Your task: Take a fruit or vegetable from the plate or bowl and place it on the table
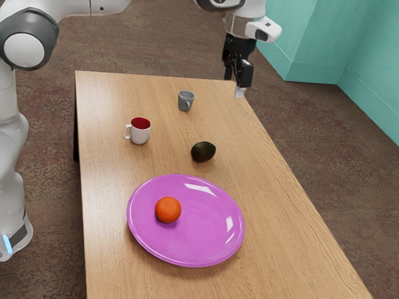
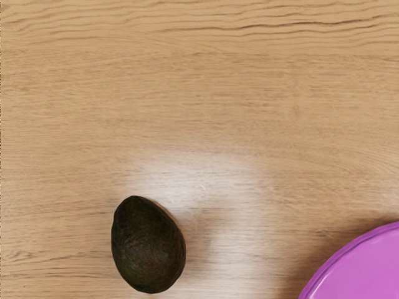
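Counter [image 1: 280, 249]: pink plate [image 1: 199, 237] toward its near end in the exterior view, white mug [image 1: 140, 133] and grey mug [image 1: 185, 101] toward its far edge. Avocado [image 1: 203, 152] on bare wood beside the plate; that part perhaps meets the task. Orange [image 1: 168, 210] on the plate, on the side toward the counter's left edge in the exterior view.

If the orange is our pick, we judge the step as the approach: travel high over avocado and rim, centre above the fruit, descend straight, close evenly around its middle since it may roll. Lift clear of the rim before heading for open wood.

End effector [image 1: 237, 80] high by the counter's far right corner in the exterior view; fingers [image 1: 247, 76] apart, holding nothing.
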You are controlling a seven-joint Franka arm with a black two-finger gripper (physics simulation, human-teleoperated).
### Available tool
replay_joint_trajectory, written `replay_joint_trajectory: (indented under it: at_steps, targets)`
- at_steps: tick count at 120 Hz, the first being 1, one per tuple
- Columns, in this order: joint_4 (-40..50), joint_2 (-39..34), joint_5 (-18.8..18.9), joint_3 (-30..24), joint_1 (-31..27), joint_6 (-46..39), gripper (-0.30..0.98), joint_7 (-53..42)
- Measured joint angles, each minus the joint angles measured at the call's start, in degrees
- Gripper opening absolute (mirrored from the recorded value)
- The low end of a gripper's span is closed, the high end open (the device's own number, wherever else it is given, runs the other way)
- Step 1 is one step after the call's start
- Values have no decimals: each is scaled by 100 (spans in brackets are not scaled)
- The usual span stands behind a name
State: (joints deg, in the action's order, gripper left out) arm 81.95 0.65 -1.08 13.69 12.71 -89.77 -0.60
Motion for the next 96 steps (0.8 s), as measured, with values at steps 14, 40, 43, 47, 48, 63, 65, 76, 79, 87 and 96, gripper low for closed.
replay_joint_trajectory:
  at_steps: [14,40,43,47,48,63,65,76,79,87,96]
  targets:
    - [-8,0,-2,-1,-65,-4,69,-12]
    - [-213,86,17,-259,-466,-6,69,-30]
    - [-232,99,20,-387,-588,-7,69,-31]
    - [-261,109,22,-597,-759,-7,69,-33]
    - [-271,111,23,-648,-793,-7,69,-34]
    - [-337,122,32,-1334,-891,32,69,-38]
    - [-338,125,33,-1388,-823,37,69,-39]
    - [-343,131,37,-1635,-284,57,69,-42]
    - [-343,131,39,-1667,-89,61,69,-42]
    - [-343,131,40,-1708,438,69,69,-43]
    - [-344,131,39,-1728,906,76,69,-43]
